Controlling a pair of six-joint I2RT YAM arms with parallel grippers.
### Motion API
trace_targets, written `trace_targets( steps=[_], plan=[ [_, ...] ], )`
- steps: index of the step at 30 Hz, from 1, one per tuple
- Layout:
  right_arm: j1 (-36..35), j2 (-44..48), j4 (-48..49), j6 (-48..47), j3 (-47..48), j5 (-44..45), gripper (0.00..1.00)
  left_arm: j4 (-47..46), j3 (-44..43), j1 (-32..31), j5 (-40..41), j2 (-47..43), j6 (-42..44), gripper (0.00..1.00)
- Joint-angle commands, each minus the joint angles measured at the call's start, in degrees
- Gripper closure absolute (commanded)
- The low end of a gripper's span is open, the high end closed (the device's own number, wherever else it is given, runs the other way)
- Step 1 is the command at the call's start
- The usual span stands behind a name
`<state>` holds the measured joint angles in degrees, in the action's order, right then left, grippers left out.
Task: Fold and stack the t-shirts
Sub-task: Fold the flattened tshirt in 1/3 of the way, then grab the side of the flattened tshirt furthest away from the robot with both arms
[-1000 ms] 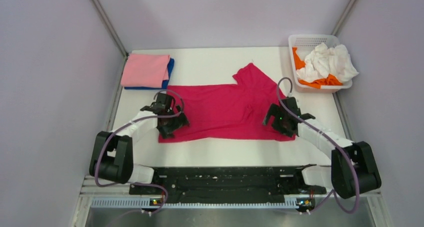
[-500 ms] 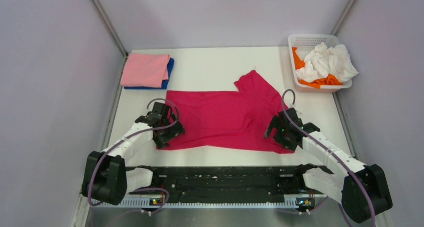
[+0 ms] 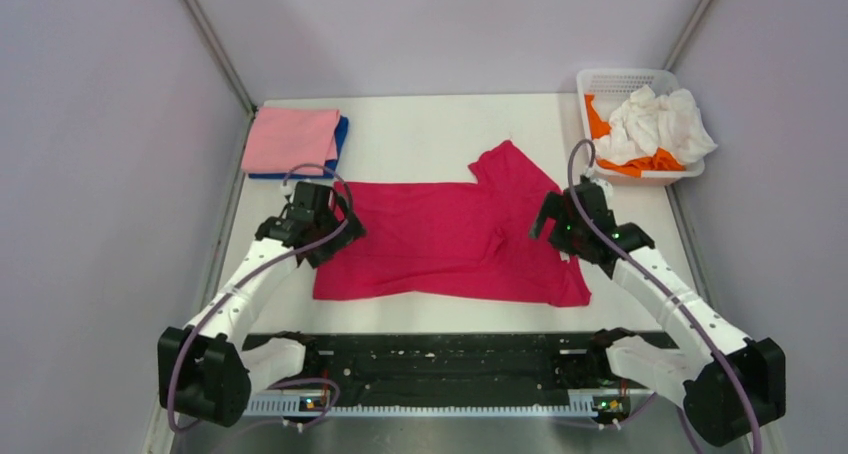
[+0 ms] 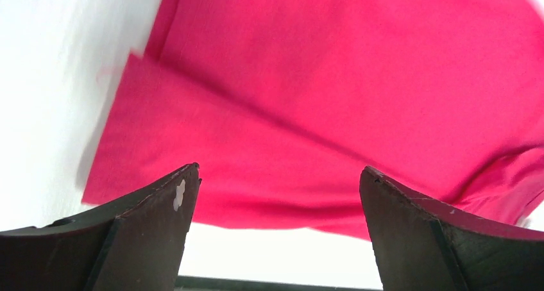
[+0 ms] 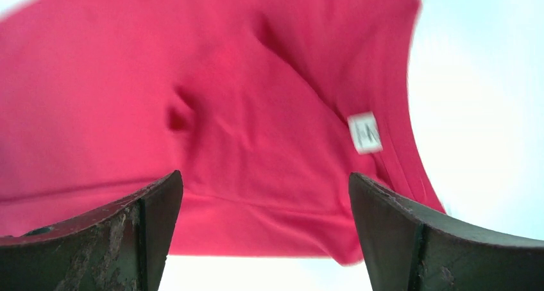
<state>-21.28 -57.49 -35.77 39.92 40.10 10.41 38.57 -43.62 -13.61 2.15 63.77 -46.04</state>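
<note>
From above, the red shirt (image 3: 440,239) lies spread on the surface (image 3: 430,134) between left gripper (image 3: 322,236) and right gripper (image 3: 568,232); left wrist: open, empty, over cloth; right wrist, blurred: seemingly open too, label (image 5: 364,133) just ahead; folding next needs edge grasps.

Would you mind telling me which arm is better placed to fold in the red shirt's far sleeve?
Probably right: the right gripper hovers open beside that sleeve; the left gripper sits at the opposite end of the red shirt.
</note>
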Motion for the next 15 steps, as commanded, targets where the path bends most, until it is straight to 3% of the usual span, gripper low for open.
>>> trace_targets(
  steps=[1, 9, 15],
  plan=[
    [-0.4, -3.5, 8.9, -6.7, 9.4, 2.5, 0.01, -3.6, -8.7, 0.1, 8.4, 3.5, 2.9, 0.01],
    [2.1, -20.2, 22.7, -12.6, 21.7, 1.9, 0.01, -3.6, -27.5, 4.5, 15.7, 25.0, 6.0, 0.03],
    [6.2, -35.7, 20.9, -14.0, 34.3, -2.7, 0.01, -3.0, -41.0, 7.4, 16.3, 40.9, 6.9, 0.14]
  ],
)
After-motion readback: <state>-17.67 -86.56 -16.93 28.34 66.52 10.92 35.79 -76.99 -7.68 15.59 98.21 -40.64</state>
